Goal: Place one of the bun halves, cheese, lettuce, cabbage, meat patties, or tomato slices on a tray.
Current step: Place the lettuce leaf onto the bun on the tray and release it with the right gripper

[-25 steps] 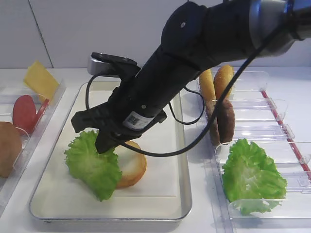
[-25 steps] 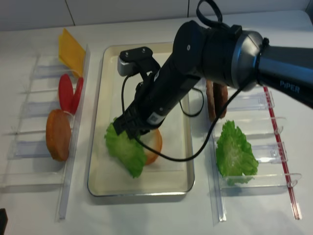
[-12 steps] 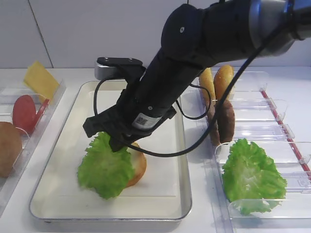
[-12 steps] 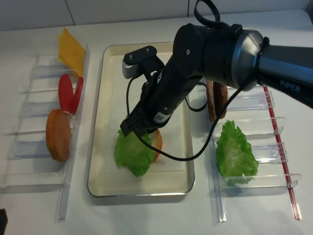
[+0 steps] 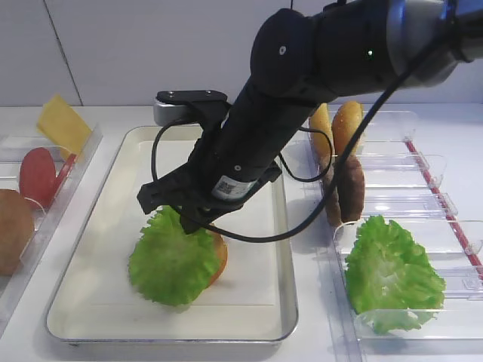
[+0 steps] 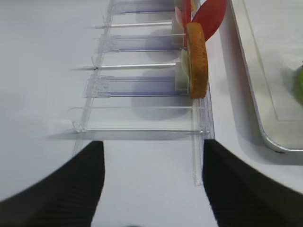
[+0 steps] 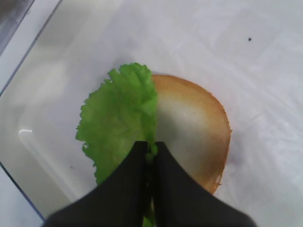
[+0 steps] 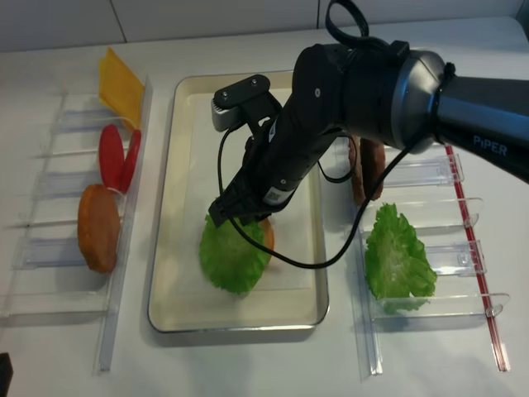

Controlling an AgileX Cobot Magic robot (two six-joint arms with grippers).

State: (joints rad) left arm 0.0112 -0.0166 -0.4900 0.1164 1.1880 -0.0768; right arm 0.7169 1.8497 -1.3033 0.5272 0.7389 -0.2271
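My right gripper (image 5: 185, 219) (image 8: 235, 217) is shut on the lettuce (image 5: 172, 260) (image 8: 234, 258), a ruffled green leaf pinched at its edge between the black fingers (image 7: 137, 165). The leaf hangs low over the cream tray (image 5: 249, 317) (image 8: 178, 165). It lies against a bun half (image 7: 194, 132) (image 5: 219, 256) that rests cut face up on the tray, and covers the bun's left part. In the left wrist view my left gripper (image 6: 149, 161) stands open over bare table, near the clear bins.
Left bins hold the cheese (image 5: 64, 124), tomato slices (image 5: 38, 175) and a breaded patty (image 6: 196, 59). Right bins hold bun halves (image 5: 336, 128), meat patties (image 5: 349, 188) and the cabbage (image 5: 392, 275), a larger green leaf. My right arm spans the tray's back half.
My right gripper has carried the lettuce to the right, from the tray's left side onto the bun half. The leaf now drapes over the bun. The left gripper's earlier state is not shown.
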